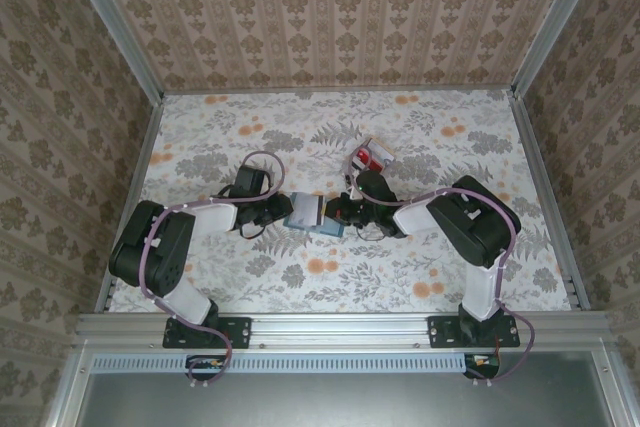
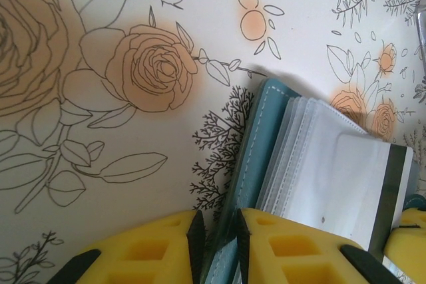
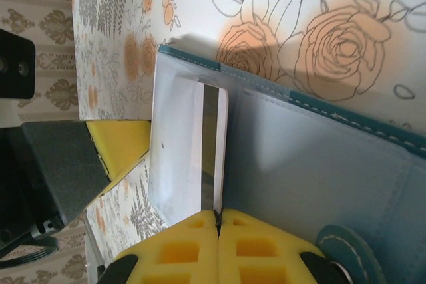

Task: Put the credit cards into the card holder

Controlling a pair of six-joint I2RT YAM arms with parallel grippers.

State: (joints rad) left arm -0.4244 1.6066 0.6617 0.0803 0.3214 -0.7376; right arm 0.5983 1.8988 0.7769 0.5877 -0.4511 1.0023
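Bench [image 1: 450, 247]: floral; card holder [image 1: 305, 213] open, mid-bench.
Left tool [image 2: 218, 231]: clamped on its teal cover.
Right tool [image 3: 218, 221]: pinching card [image 3: 190, 144], long axis pointing ahead over holder.

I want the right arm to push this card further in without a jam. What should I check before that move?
1. Left gripper clamped on the card holder by its teal cover: ok.
2. Right gripper pinching the striped card at its near edge: ok.
3. Holder lying open with its clear sleeves exposed: ok.
4. Card's long edges running parallel to the holder's edge: ok.
5. Card's leading edge actually inside a sleeve: cannot tell.
6. Remaining cards lying apart from the holder: ok.
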